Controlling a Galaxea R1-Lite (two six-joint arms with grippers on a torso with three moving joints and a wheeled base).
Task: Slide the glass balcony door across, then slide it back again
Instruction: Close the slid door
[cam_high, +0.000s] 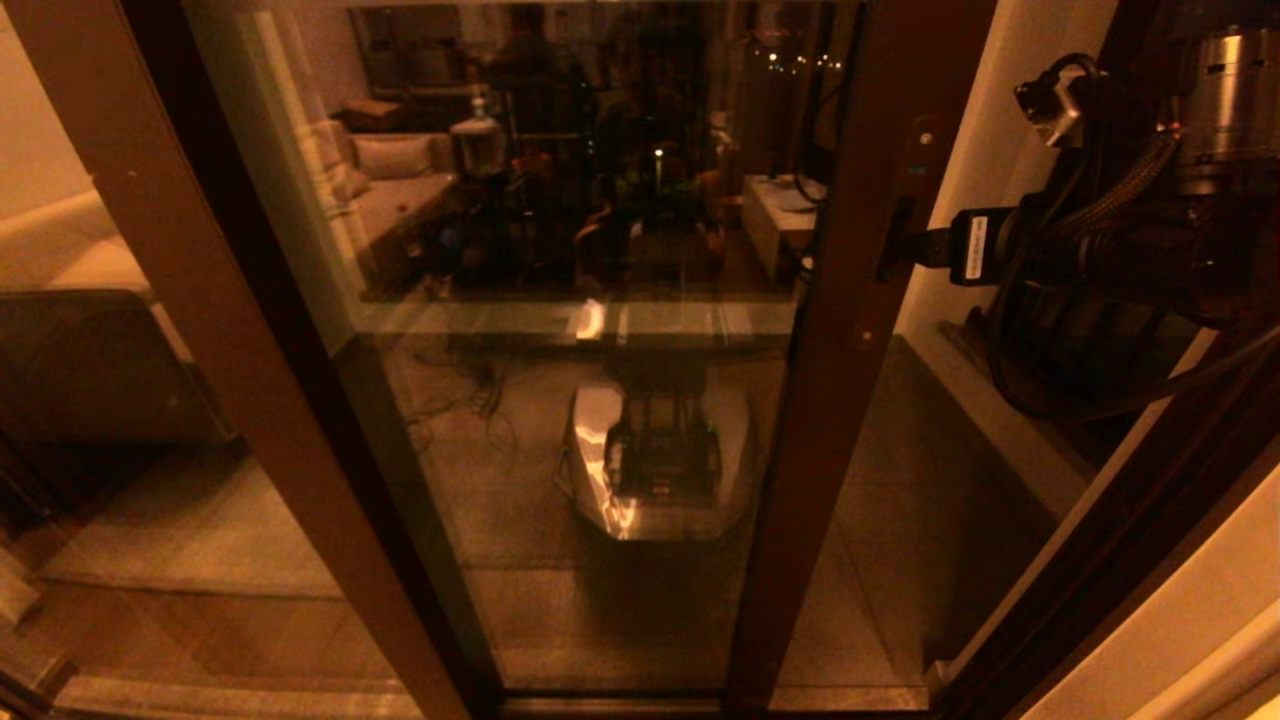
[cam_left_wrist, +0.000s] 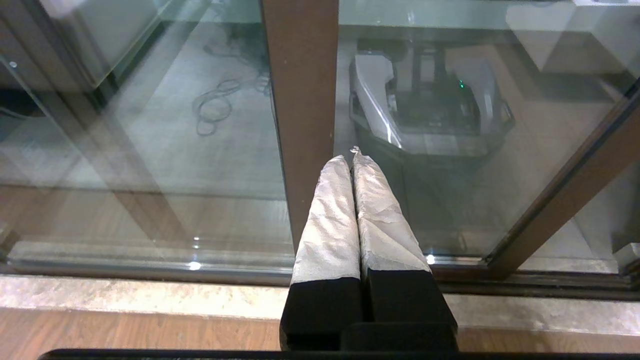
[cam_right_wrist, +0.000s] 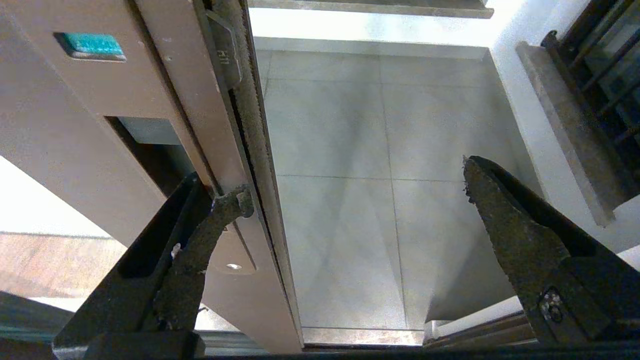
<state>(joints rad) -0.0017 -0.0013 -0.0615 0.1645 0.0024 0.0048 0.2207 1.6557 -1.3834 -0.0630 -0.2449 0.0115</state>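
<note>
- i'm working the tall reflective glass balcony door in its dark brown frame (cam_high: 600, 330); it stands part way along its track, its handle-side stile toward the right of the head view with an open gap beyond it showing the pale tiled balcony floor (cam_right_wrist: 350, 200).
- my right claw (cam_right_wrist: 355, 190) is up at the door's brown vertical stile (cam_high: 860, 300), level with the small dark handle (cam_high: 897, 240), reaching in from the right.
- the right claw's two dark fingers stand wide apart and grip nothing. one fingertip (cam_right_wrist: 230, 205) lies against the stile's edge, by the recessed pull; the other hangs free over the gap.
- i judge this to be a sliding step in hand, the finger hooked on the stile edge to push or drag the door along. whether it is the outward slide or the return i cannot tell from this moment alone.
- the next move, as i see it, calls for a steady sideways push along the track, keeping that one finger square on the stile edge so it does not skid off onto the glass.
- my left claw (cam_left_wrist: 353, 156) is parked low, its two grey-wrapped fingers pressed together and holding nothing, pointing toward the door's bottom rail near a brown post (cam_left_wrist: 300, 100).
- the black barred railing (cam_right_wrist: 600, 65) shows at the far side of the balcony floor, well apart from the door.
</note>
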